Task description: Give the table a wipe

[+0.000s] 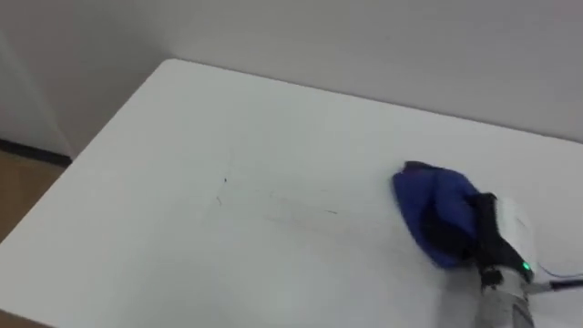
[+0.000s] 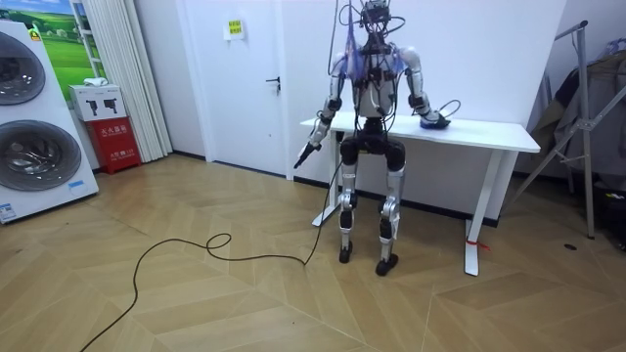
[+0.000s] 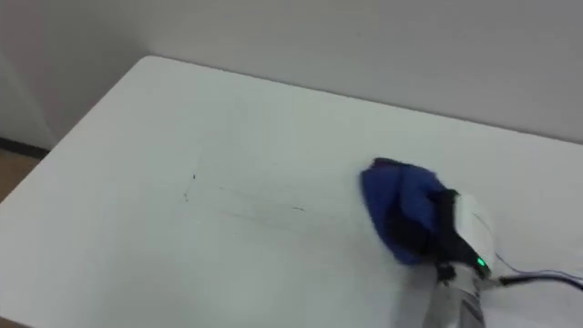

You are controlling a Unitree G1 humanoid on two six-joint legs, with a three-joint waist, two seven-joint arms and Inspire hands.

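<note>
A crumpled blue cloth (image 1: 430, 202) lies on the white table (image 1: 228, 128) towards its right side. My right hand (image 1: 475, 230) grips the cloth's near right part, its dark fingers curled into the fabric. Left of the cloth, faint thin pencil-like marks (image 1: 222, 189) run across the tabletop. In the room view I stand upright against the table (image 2: 489, 133), with my right hand (image 2: 430, 120) out on the cloth. My left hand (image 2: 305, 156) hangs beside the table's left end, fingers straight and holding nothing.
A pale wall runs behind the table's far edge. The table's left corner drops to wooden floor (image 1: 18, 178). In the room view, washing machines (image 2: 24, 127) and a red box (image 2: 115, 143) stand at the left, a metal rack (image 2: 587, 117) at the right.
</note>
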